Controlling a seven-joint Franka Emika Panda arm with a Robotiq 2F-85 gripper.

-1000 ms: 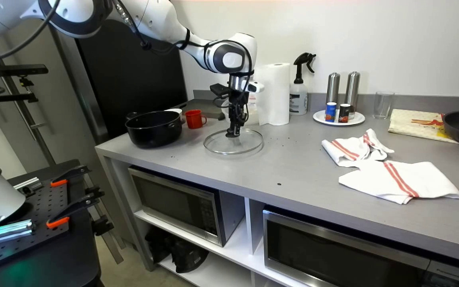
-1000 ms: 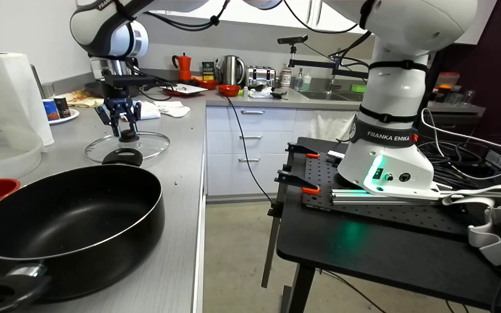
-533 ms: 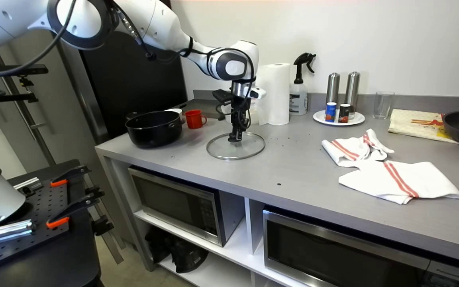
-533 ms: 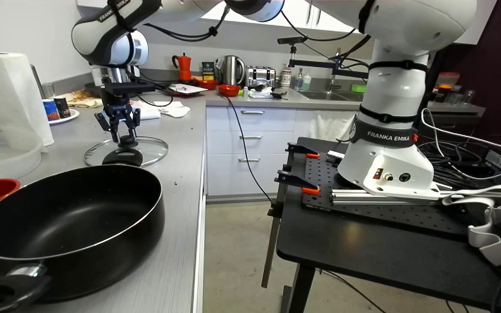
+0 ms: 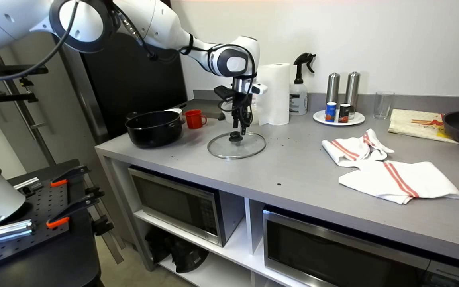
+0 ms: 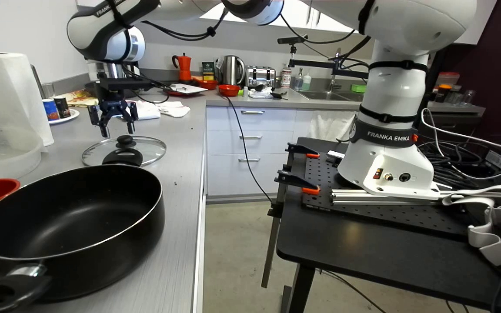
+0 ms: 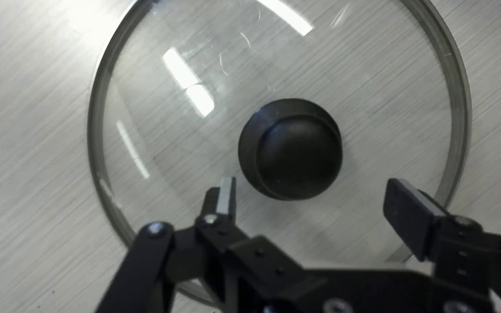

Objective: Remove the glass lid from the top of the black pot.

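Note:
The glass lid [image 5: 221, 148] lies flat on the grey counter, knob up, to the right of the black pot [image 5: 153, 135] in an exterior view. The pot [image 6: 141, 243] stands uncovered with its inside showing. My gripper [image 6: 118, 133] hangs just above the lid's dark knob, its fingers spread and nothing between them. From the wrist, the knob [image 7: 294, 150] sits in front of the gap, clear of both fingers [image 7: 405, 208]. The lid's metal rim [image 7: 459, 87] circles around it, partly hidden by the gripper's linkage.
A red mug [image 5: 195, 118] stands beside the pot. Behind the gripper are a paper towel roll [image 5: 275, 93], a spray bottle [image 5: 298, 97] and a clear plastic tub [image 6: 2, 152]. White towels [image 5: 401, 181] lie to the right. The counter's front edge runs close to the lid.
The lid has come down onto the counter, shifting slightly. My gripper has let go of the knob, spread its fingers and risen a little above it.

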